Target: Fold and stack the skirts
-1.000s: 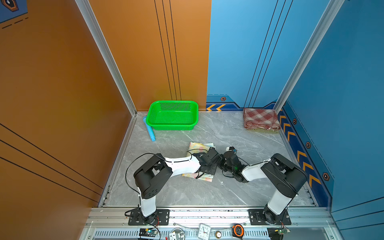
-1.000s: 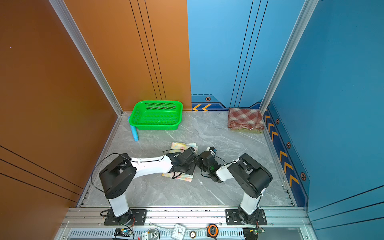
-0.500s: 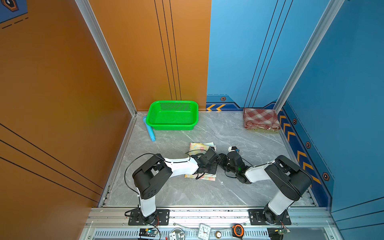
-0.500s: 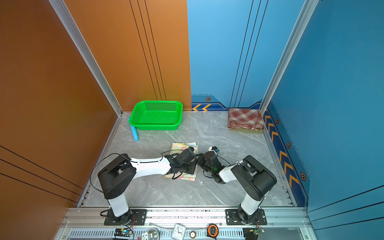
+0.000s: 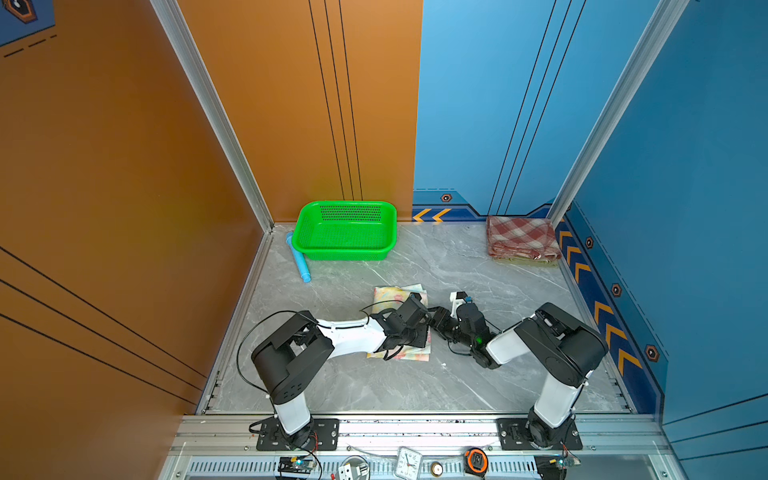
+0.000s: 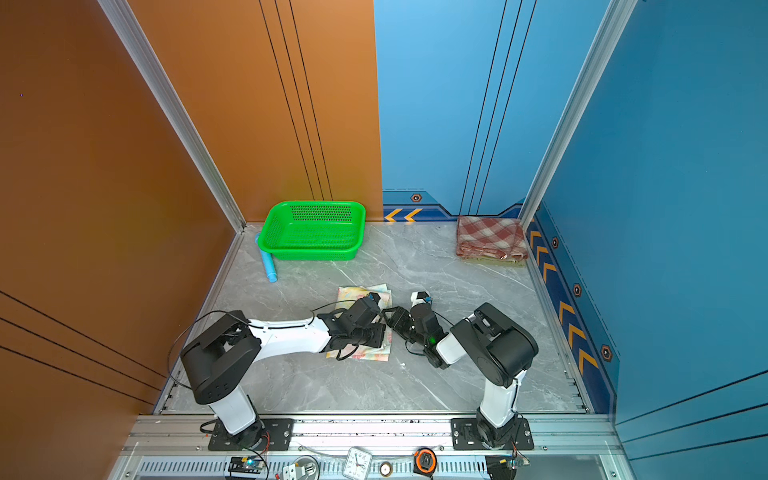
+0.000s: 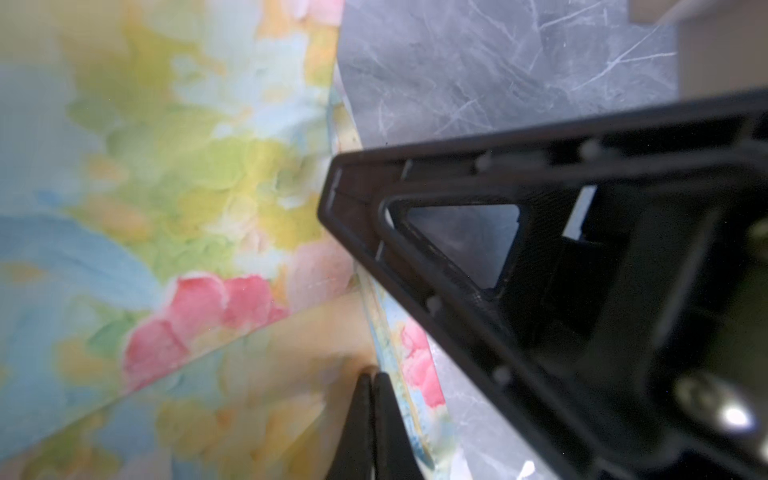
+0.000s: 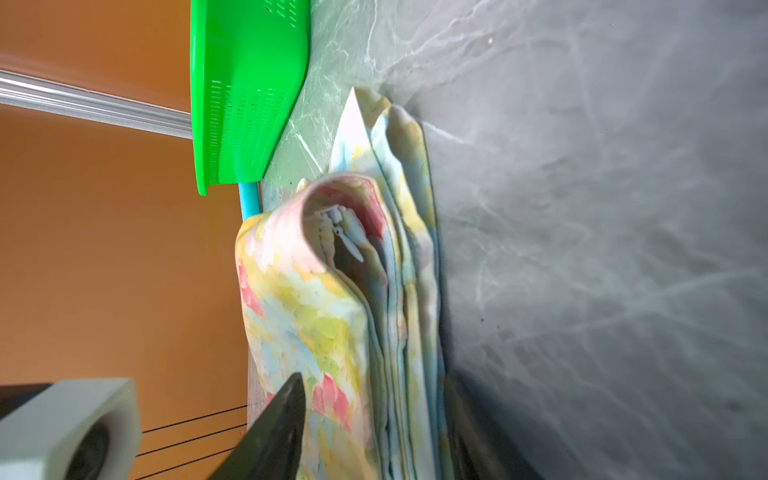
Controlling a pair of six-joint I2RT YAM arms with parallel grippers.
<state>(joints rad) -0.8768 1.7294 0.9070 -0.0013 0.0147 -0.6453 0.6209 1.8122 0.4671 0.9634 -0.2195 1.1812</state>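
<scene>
Left tool (image 7: 372,379) sits low, jaws pinched together; right tool (image 8: 374,380) faces it, jaws spread apart.

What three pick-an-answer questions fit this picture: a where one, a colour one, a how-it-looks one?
1. Where is the checked skirt? A at the front edge; B in the far right corner; C on a wall.
2. What colour is the basket? A green; B red; C white.
3. How is the flowery skirt? A hanging up; B folded; C in a ball.
Answers: B, it lies far back on the right; A, its mesh is bright green; B, its layers lie one on another.
</scene>
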